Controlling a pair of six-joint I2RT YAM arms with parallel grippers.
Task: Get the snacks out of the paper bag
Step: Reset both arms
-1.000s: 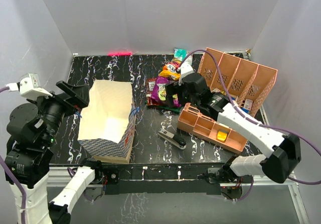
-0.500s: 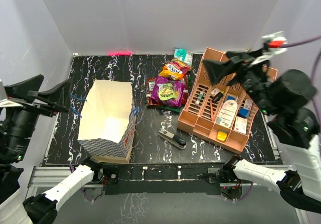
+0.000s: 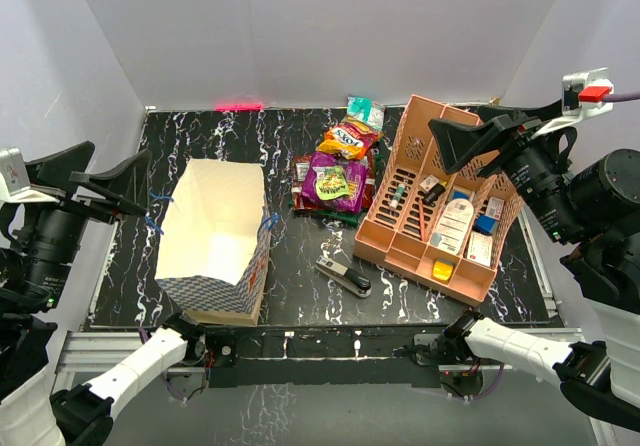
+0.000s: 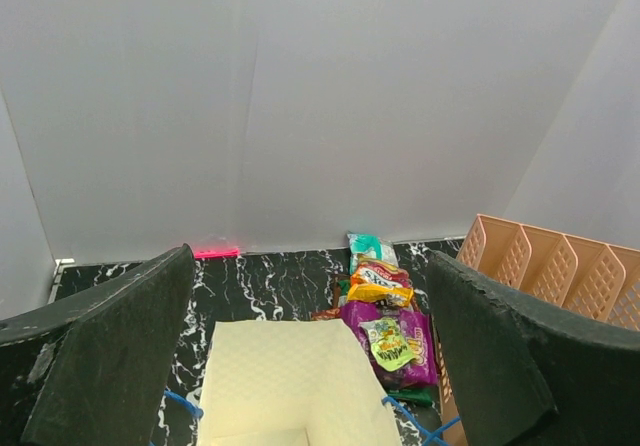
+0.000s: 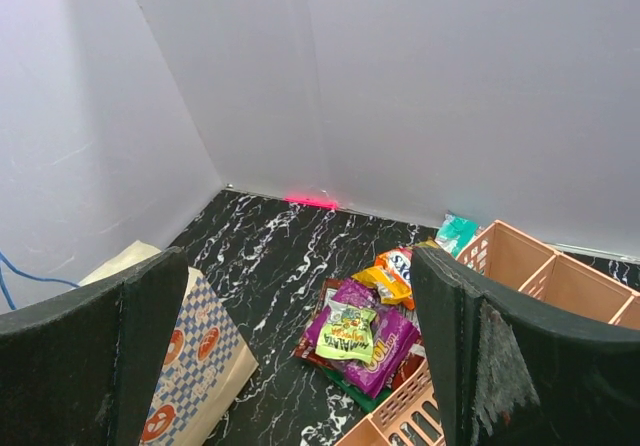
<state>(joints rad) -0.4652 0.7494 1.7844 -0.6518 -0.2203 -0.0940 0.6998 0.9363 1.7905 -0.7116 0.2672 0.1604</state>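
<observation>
The paper bag (image 3: 213, 234) sits at the table's left with its mouth towards the top camera; only cream paper shows inside. It also shows in the left wrist view (image 4: 295, 376) and the right wrist view (image 5: 170, 366). The snacks (image 3: 335, 171) lie in a pile on the black table right of the bag, purple, orange, yellow-green, red and teal packets (image 4: 388, 318) (image 5: 365, 331). My left gripper (image 3: 103, 171) (image 4: 310, 361) is open and empty, raised high left of the bag. My right gripper (image 3: 490, 138) (image 5: 300, 351) is open and empty, raised above the organiser.
A salmon-pink organiser (image 3: 405, 256) with small bottles and boxes stands right of the snacks (image 5: 535, 276) (image 4: 545, 261). A black stapler (image 3: 345, 277) lies in front of the snacks. White walls close in the table on three sides.
Both arms have lifted and pulled back from the table. The right gripper, which was low over the snacks and organiser, is now high at the right. Bag and snacks have not moved.
</observation>
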